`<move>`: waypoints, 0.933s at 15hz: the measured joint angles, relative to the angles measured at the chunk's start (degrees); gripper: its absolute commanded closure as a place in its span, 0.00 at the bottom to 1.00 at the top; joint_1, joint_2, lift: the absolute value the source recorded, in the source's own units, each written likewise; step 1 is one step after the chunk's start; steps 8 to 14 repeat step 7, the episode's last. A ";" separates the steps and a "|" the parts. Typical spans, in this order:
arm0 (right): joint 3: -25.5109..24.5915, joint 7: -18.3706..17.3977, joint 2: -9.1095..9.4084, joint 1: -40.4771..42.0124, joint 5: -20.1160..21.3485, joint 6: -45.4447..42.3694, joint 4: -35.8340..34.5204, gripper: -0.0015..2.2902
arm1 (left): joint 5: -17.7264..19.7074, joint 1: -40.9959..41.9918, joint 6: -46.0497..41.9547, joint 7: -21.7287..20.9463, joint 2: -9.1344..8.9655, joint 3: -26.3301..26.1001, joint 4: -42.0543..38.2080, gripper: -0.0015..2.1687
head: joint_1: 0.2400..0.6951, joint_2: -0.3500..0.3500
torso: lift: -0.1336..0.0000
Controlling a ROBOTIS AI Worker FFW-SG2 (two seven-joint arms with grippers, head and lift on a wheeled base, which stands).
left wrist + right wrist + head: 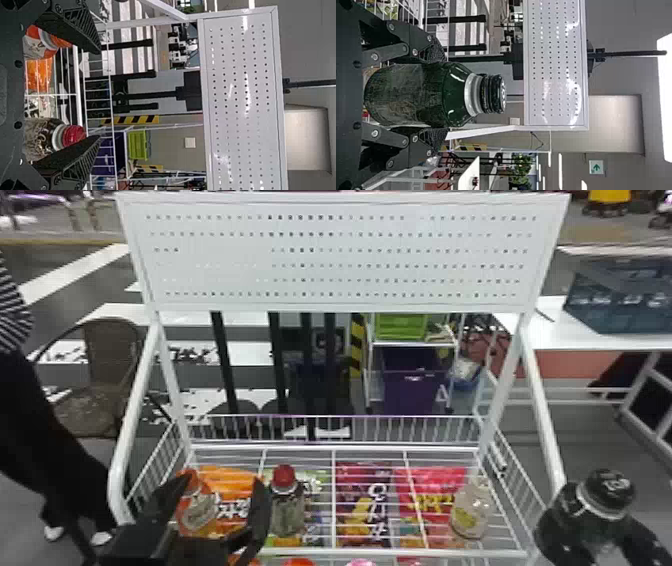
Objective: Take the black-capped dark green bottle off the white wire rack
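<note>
Black-capped dark green bottle (419, 95) is clasped by its body between the jaws of the right gripper (437, 95), the cap reaching past the fingertips. In the head view, jaws and bottle are seen by the right side of the white wire rack (375, 552); lifting off is judged all but done, with drawing well clear and perhaps setting down left. The left gripper (224, 486) is parked over the rack, jaws spread and nothing pinched; an orange-topped bottle (201, 512) is seen between them, a red-capped bottle (287, 512) just outside.
</note>
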 measured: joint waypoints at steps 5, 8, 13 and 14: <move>-0.11 0.07 0.00 0.20 -0.54 0.02 -0.07 0.77 | 0.00 0.07 0.00 0.00 -0.01 0.03 -0.23 0.06 | 0.57 0.50 | 1.00; -0.17 0.49 0.01 0.34 -0.69 -0.01 -0.20 0.77 | 0.00 0.07 0.00 0.00 -0.02 0.03 -0.29 0.06 | 0.57 0.50 | 1.00; -0.17 0.49 0.01 0.34 -0.69 -0.01 -0.20 0.77 | 0.00 0.07 0.00 0.00 -0.02 0.03 -0.29 0.06 | 0.57 0.50 | 1.00; -0.17 0.49 0.01 0.34 -0.69 -0.01 -0.20 0.77 | 0.00 0.07 0.00 0.00 -0.02 0.03 -0.29 0.06 | 0.57 0.50 | 1.00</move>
